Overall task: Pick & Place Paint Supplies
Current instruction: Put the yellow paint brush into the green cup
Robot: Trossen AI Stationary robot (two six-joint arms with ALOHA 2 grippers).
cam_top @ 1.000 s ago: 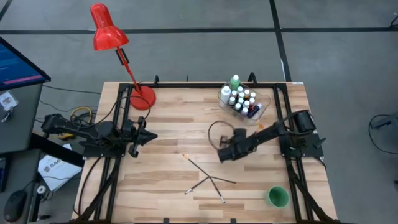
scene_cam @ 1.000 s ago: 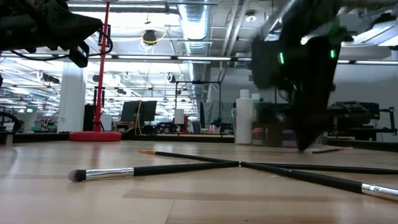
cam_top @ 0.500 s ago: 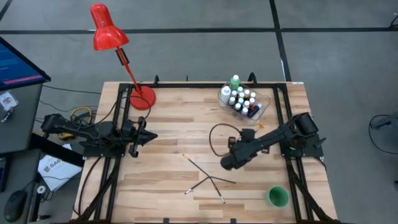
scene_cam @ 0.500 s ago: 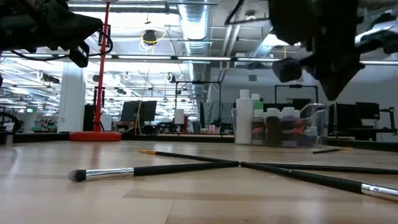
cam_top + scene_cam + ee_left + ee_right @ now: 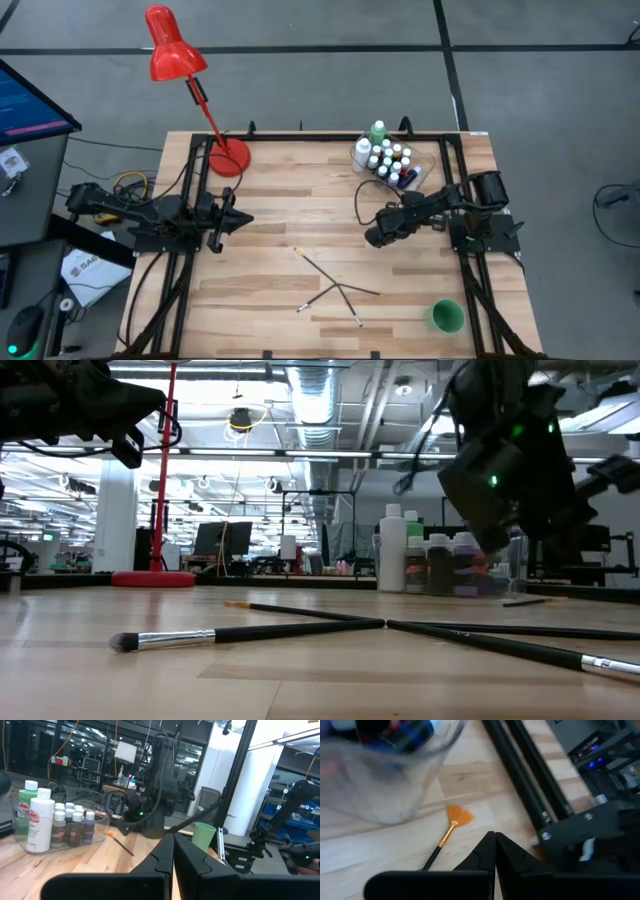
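**Lining Up on the Fan Brush Beside the Tub**

Hovering over the right half of the table [image 5: 300, 215], the right gripper [image 5: 376, 237] was clenched with nothing between its fingers, poised near the clear tub [image 5: 415, 180]. Its wrist camera looked down on a thin paintbrush with an orange fan tip [image 5: 451, 827], lying on bare wood just beside the tub's wall. That brush seemed the likely target. To take it well, the fingers would need to part first, then straddle the slim handle crosswise and close low against the wood without nudging the tub. The left gripper [image 5: 240, 219] waited, also clenched and empty, at the left edge.

The paint bottles [image 5: 385, 160] stood together in the tub at the far right, a taller green bottle [image 5: 378, 131] and a taller white bottle [image 5: 392, 548] among them. Four more dark brushes [image 5: 335, 285] lay with their handle ends meeting near the front centre, apart from the green cup [image 5: 446, 316] at the near right corner.

The surface was pale wood planking inside a black frame. A red desk lamp [image 5: 172, 45] stood at the far left. Beyond lay an open workshop with ceiling ducts and strip lights.
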